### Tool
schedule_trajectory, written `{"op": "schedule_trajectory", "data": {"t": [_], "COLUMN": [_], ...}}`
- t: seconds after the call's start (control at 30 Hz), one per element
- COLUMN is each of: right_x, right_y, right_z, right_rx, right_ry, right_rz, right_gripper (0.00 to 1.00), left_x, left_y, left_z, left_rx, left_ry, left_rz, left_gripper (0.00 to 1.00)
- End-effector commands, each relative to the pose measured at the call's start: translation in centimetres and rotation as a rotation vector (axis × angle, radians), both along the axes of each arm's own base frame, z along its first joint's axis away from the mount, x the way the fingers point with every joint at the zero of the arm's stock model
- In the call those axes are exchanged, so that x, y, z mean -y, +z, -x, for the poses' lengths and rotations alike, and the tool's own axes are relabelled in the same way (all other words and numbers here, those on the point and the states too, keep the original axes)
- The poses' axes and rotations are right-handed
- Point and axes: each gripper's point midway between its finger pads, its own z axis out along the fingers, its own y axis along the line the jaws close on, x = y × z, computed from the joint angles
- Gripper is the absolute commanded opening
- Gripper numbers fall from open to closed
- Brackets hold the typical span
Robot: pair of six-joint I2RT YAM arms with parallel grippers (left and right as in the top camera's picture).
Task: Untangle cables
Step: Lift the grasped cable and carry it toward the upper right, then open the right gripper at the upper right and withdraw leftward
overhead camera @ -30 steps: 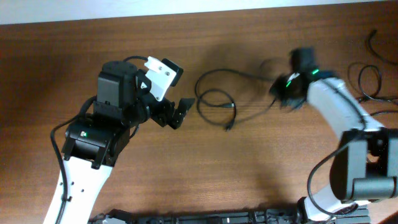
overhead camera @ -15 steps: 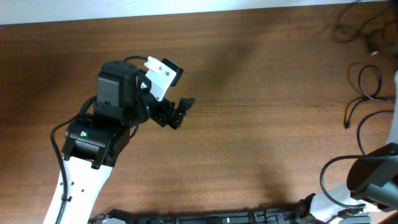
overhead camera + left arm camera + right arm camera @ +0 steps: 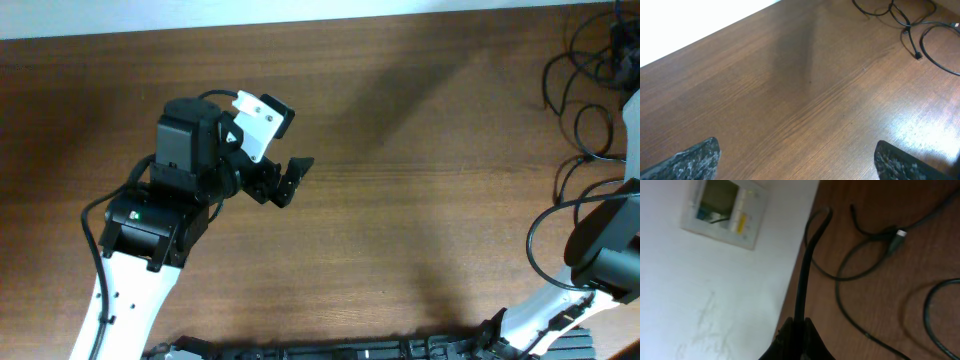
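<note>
One cord (image 3: 804, 280) of the cables (image 3: 580, 128) at the far right edge of the table (image 3: 400, 230) is being pinched by the closed right gripper (image 3: 796, 336) while the left gripper (image 3: 283, 180) is being held wide open and empty.

Looped cables (image 3: 579, 125) lie at the right of the table (image 3: 400, 250); left tool (image 3: 290, 182) gapes, well apart.

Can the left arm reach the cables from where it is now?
Probably not without a long stretch. Nothing blocks the table between, but the cables lie at the far right edge, away from the open left tool; the right tool grips one.
</note>
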Motion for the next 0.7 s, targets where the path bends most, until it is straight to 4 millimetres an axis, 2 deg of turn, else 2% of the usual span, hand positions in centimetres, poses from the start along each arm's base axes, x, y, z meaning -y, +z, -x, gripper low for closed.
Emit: {"op": "schedule_trajectory", "data": {"t": [0.0,0.07,0.1,0.2,0.23,0.4,0.5,0.67], "right_x": [1.1,1.7,2.0,2.8,2.9,3.2,2.6,-0.9], "right_y": [-1.1,-1.7,-1.9,-2.3,-2.4,-3.7,-3.6,-1.9], "right_z": [0.6,1.2,1.6,2.4,2.6,4.8,6.0,7.3], "right_rx": [-0.045,-0.075,-0.091,-0.148,-0.164,-0.277,-0.332,-0.391], "right_ry": [-0.068,-0.093,-0.099,-0.068,-0.052,-0.008,0.053,0.259], "right_rz": [0.019,0.025,0.031,0.076,0.085,0.086,0.096,0.129], "right_gripper": [0.04,0.08,0.23,0.94,0.99,0.99,0.99,0.99], "left_x": [0.1,0.1,0.1,0.1,0.1,0.1,0.1,0.1], "left_y": [0.8,0.8,0.8,0.8,0.8,0.8,0.8,0.8], "left_z": [0.3,0.3,0.3,0.3,0.3,0.3,0.3,0.3], "left_rx": [0.015,0.015,0.015,0.015,0.015,0.015,0.015,0.015], "left_ry": [-0.006,-0.006,-0.006,-0.006,-0.006,-0.006,-0.006,-0.006], "left_rz": [0.019,0.019,0.019,0.019,0.019,0.019,0.019,0.019], "left_gripper": [0.99,0.99,0.99,0.99,0.99,0.99,0.99,0.99]}}
